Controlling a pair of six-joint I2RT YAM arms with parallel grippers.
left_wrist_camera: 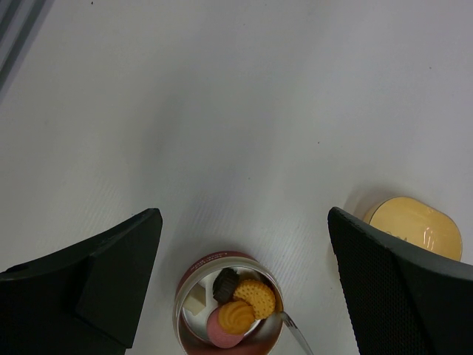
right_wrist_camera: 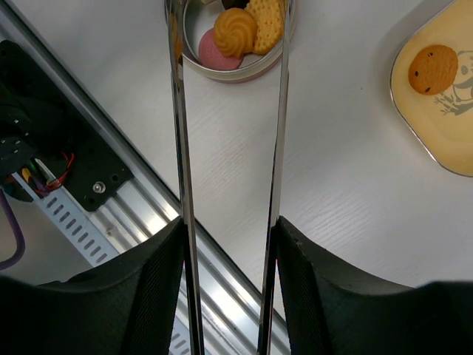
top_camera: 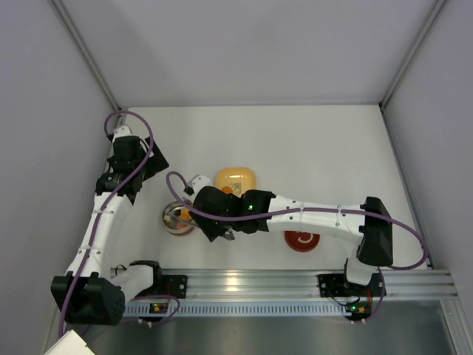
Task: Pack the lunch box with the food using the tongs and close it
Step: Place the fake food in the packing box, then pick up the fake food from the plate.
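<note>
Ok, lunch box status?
Left gripper open, empty. Right gripper shut on tongs, tips at lunch box. Food inside; one cookie on yellow dish. Nothing blocking.

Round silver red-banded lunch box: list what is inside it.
Visible: white piece, dark brown piece, round orange cracker, orange swirl biscuit lying on a pink piece; whatever lies beneath them is covered.

The white arms (top_camera: 318, 216) have black joints, a black left pincer (left_wrist_camera: 244, 214) and right pincer (right_wrist_camera: 230, 222), and trailing purple cables (top_camera: 151, 140).
</note>
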